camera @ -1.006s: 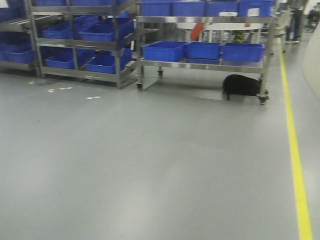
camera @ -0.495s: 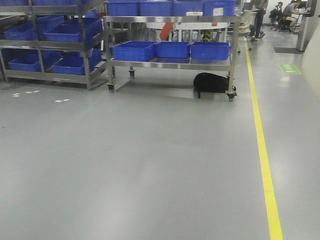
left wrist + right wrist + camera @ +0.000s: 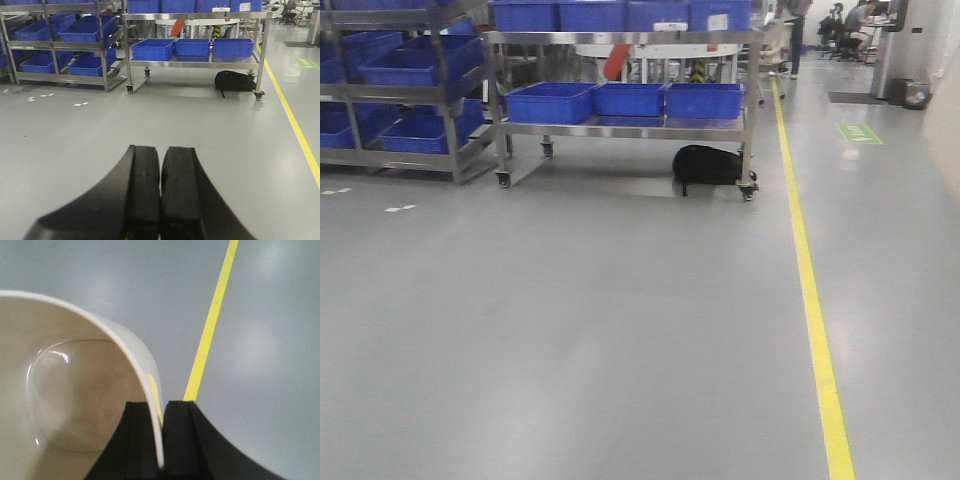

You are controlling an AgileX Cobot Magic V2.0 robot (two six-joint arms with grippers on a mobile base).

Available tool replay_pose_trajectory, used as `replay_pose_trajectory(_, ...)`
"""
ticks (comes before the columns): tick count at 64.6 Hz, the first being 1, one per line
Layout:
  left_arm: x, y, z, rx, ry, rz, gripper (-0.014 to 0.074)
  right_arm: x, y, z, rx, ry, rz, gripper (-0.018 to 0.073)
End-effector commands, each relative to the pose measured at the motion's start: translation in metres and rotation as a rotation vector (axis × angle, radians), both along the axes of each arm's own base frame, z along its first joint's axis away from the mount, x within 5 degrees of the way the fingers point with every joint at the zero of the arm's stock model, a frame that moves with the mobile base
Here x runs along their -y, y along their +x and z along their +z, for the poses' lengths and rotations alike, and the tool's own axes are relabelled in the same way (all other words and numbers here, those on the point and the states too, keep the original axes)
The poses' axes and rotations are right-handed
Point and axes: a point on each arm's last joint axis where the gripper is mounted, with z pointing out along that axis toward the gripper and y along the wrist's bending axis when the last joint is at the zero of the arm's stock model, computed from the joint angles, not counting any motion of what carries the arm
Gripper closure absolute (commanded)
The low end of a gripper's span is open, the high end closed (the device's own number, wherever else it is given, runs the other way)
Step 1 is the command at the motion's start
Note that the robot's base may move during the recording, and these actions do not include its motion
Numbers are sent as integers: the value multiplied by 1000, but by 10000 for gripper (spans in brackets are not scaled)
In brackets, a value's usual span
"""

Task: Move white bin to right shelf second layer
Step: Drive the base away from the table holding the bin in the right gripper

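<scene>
Right wrist view: the white bin (image 3: 75, 390) fills the left half of the frame, mouth toward the camera, its interior open to view. Cream-white plastic, glossy, with small bright highlights on the inner curve. The walls are smooth and run down to a rounded base, and the rim is thin and curved. A yellowish patch sits on the wall near the rim; cannot tell whether it is a reflection or shows through. The right gripper (image 3: 159, 407) is clamped on the bin's wall, one black pad inside and the other outside, with the rim pinched between them. The bin hangs over the grey floor (image 3: 260, 365), with a yellow line (image 3: 210, 330) running past just beyond its edge. Left wrist view: the left gripper (image 3: 160, 155) has its fingers pressed together with nothing between them, pointing out over bare floor. Front view: a wheeled steel cart (image 3: 620, 128) stands well ahead and carries blue crates (image 3: 550, 102) on its lower level, with more on top. Two of the top crates bear white labels (image 3: 718, 21), the writing too small to read. A black bag (image 3: 708, 165) lies on the floor under the cart's right end. A steel rack (image 3: 450, 100) to the left holds further blue crates. A green floor marking (image 3: 860, 132) lies right of the yellow line, its pale print illegible.
</scene>
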Motion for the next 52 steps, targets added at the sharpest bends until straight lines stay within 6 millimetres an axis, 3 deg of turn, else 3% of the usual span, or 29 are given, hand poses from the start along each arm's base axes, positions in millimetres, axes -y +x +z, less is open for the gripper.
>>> replay_pose_trajectory(1,0,0,-1,71,-14,2,512,-1,3,16,112,10,2,505)
replay_pose_trajectory(52,0,0,-1,71,-14,2,512,-1,3,16,112,10,2,505)
